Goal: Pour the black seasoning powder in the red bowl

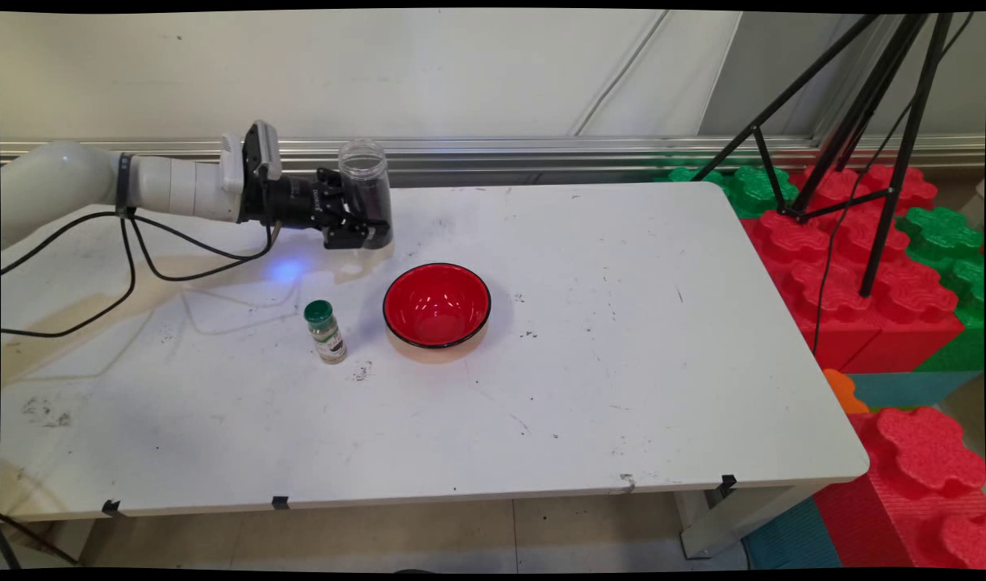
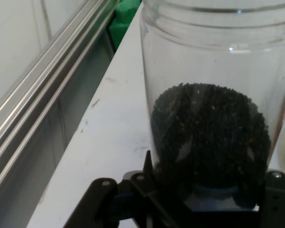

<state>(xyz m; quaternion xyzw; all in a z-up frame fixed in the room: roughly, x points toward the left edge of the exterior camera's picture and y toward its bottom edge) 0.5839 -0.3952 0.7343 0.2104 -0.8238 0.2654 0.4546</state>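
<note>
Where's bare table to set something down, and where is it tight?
Free: the whole stretch right of the red bowl to the table edge, and the wide near strip in front of the bowl and the green-capped spice bottle. Crowded: the far-left area, where the gripper grips the clear jar just behind the bowl and bottle.
</note>
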